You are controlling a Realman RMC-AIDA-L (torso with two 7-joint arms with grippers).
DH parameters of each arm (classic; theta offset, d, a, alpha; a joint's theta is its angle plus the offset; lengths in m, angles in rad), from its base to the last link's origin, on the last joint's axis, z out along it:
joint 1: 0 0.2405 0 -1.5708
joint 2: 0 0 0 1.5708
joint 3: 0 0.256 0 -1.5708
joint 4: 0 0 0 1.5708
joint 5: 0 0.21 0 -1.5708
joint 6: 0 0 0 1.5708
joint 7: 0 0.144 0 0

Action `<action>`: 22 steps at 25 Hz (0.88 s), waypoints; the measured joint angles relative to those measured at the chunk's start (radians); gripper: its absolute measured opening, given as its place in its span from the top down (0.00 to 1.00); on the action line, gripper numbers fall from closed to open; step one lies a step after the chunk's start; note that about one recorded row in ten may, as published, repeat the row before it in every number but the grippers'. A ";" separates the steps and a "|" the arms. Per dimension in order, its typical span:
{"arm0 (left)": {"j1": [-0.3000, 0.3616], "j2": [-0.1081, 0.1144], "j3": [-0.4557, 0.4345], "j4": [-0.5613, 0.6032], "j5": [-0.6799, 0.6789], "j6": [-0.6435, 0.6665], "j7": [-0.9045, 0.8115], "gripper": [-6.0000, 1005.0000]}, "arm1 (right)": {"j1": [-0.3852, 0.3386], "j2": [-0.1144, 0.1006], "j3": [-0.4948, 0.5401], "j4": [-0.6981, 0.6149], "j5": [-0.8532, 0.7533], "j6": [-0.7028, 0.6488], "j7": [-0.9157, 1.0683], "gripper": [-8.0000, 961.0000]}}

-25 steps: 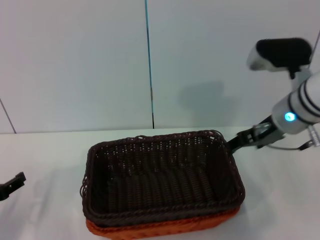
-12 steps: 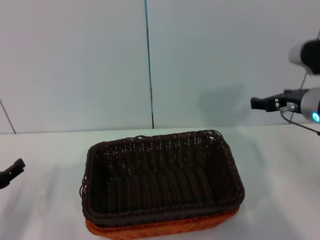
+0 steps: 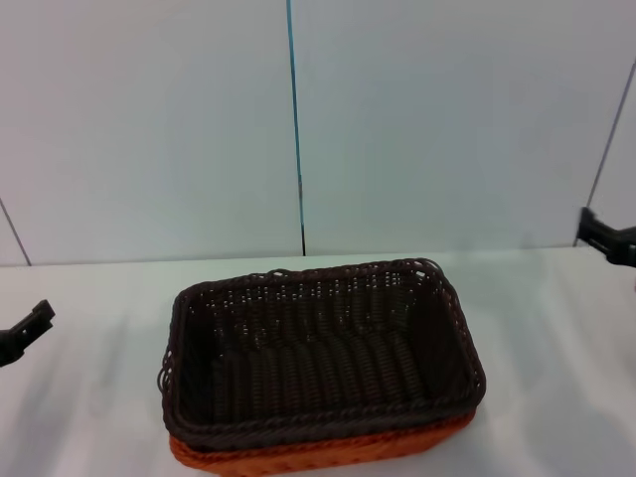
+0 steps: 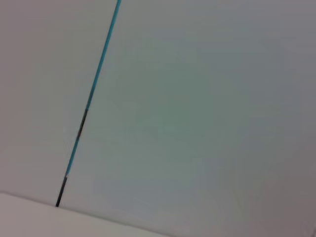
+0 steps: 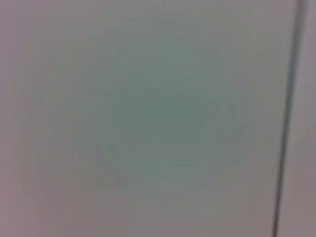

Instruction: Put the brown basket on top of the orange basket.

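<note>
the brown basket [image 3: 323, 358] sits nested in the orange basket [image 3: 318, 455] on the white table [image 3: 556, 358], near its front edge; only a strip of orange shows beneath the brown rim along the front. the right gripper [image 3: 608, 237] shows only as a dark tip at the head view's right edge, raised and well apart from the baskets. the left gripper [image 3: 25, 333] is at the left edge, low over the table. for both, i cannot tell how the jaws stand. both wrist views show the pale wall, the left one also a strip of the white table.
</note>
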 joint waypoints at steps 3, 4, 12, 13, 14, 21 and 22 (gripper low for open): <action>0.009 -0.001 -0.003 0.007 -0.035 -0.029 0.047 0.10 | -0.093 -0.002 -0.053 0.029 0.026 -0.118 0.010 0.03; 0.013 -0.002 -0.003 0.010 -0.047 -0.040 0.067 0.10 | -0.113 -0.002 -0.060 0.037 0.027 -0.137 0.016 0.03; 0.070 -0.005 -0.015 0.095 -0.238 -0.207 0.303 0.10 | -0.244 -0.005 -0.105 0.101 0.073 -0.163 0.030 0.04; 0.078 -0.005 -0.021 0.105 -0.252 -0.227 0.315 0.10 | -0.261 -0.004 -0.112 0.115 0.073 -0.163 0.030 0.04; 0.084 -0.005 -0.026 0.112 -0.260 -0.242 0.322 0.10 | -0.277 -0.004 -0.118 0.128 0.074 -0.162 0.030 0.04; 0.128 -0.007 -0.061 0.136 -0.276 -0.315 0.333 0.10 | -0.367 -0.002 -0.137 0.191 0.074 -0.144 0.030 0.04; 0.134 -0.007 -0.063 0.138 -0.279 -0.325 0.333 0.10 | -0.374 -0.002 -0.138 0.207 0.073 -0.121 0.029 0.04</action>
